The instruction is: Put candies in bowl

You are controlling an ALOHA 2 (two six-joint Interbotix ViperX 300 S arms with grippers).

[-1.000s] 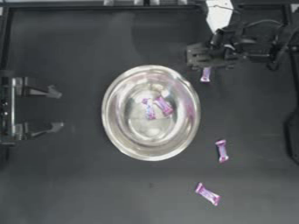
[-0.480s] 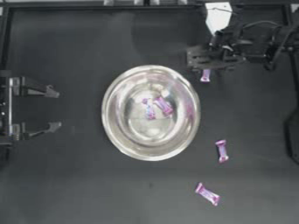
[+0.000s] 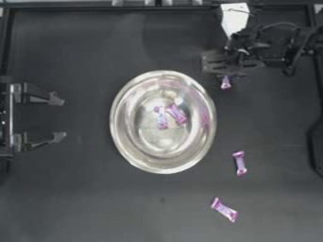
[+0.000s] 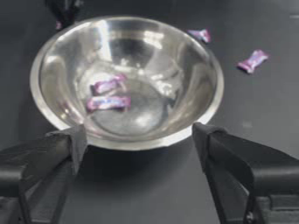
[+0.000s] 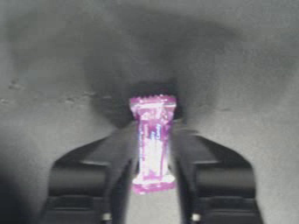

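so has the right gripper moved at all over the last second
Barely. The right gripper, shut on a candy, sits at the same spot beside the bowl rim, at most a slight drift.

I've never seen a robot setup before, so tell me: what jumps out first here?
The big shiny bowl in the middle of the dark table, with two purple candies lying inside. Next, the right gripper just beyond the bowl's far right rim, pinching a third candy between its jaws. Two more candies lie loose on the table to the bowl's near right, and the left gripper waits open at the left.
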